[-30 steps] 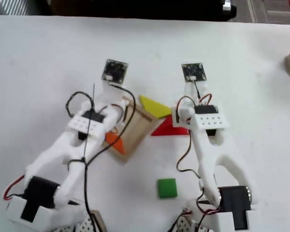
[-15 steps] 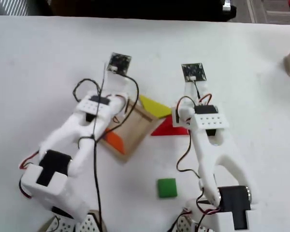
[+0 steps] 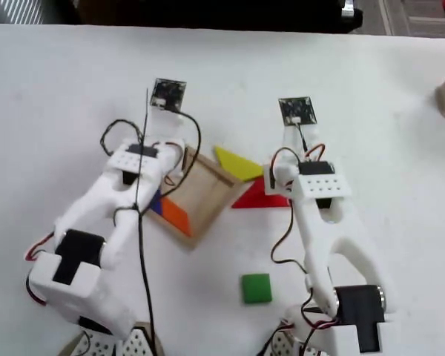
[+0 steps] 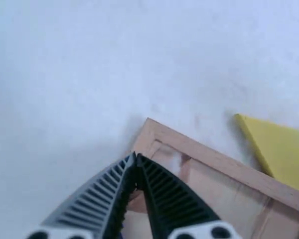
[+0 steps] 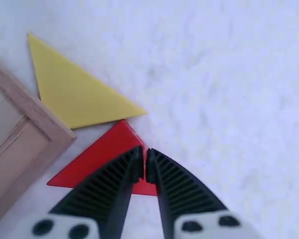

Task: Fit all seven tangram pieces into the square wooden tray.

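The square wooden tray [image 3: 205, 188] lies on the white table [image 3: 74, 74] between the two arms, turned so that one corner points to the far side, and its left part is under the left arm. Inside it, along the near-left edge, sit an orange piece [image 3: 176, 216] and, just left of it, a blue piece [image 3: 156, 202] that the arm partly hides. The rest of the tray floor is bare wood. The left gripper [image 4: 136, 159] hangs over the tray's far-left corner with its fingers pressed together and nothing between them. A yellow triangle [image 3: 237, 164] lies on the table just beside the tray's far-right rim. A red triangle [image 3: 256, 196] lies right of the tray, its far tip meeting the yellow triangle's near edge. The right gripper [image 5: 143, 153] is above the red triangle, its fingers clenched tip to tip and holding nothing. A green square [image 3: 256, 288] rests on the near part of the table, well apart from the tray, between the bases of the two arms.
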Action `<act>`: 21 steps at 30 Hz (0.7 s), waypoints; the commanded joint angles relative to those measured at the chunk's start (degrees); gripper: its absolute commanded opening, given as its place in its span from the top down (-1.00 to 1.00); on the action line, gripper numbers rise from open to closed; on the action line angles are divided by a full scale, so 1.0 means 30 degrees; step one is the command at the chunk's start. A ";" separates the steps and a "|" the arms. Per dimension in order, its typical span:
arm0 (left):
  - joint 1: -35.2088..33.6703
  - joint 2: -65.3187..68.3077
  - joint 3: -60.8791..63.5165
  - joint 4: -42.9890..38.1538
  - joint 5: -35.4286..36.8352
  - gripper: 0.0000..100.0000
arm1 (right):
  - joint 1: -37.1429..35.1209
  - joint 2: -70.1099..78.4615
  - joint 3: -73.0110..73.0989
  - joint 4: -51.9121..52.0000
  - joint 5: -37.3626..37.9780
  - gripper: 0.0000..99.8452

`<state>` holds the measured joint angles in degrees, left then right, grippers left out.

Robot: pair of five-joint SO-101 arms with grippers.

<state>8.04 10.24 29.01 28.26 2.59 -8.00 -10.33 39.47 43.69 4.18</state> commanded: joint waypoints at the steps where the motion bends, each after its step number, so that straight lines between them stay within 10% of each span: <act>1: 0.2037 -0.1744 0.0498 0.0117 0.0029 0.95 | -0.0220 -0.0073 -0.0322 -0.0190 0.0381 0.96; 10: 0.3971 -0.1744 0.2403 -0.2374 -0.2081 0.95 | -0.0220 -0.0073 -0.0322 -0.0308 0.0410 0.96; 21: 0.0806 0.1187 -0.2022 0.2374 -0.2139 0.95 | -0.0220 -0.0073 -0.0322 -0.0249 0.0410 0.96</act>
<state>12.26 13.93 26.73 32.92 -3.30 -8.00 -10.33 39.47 43.69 4.18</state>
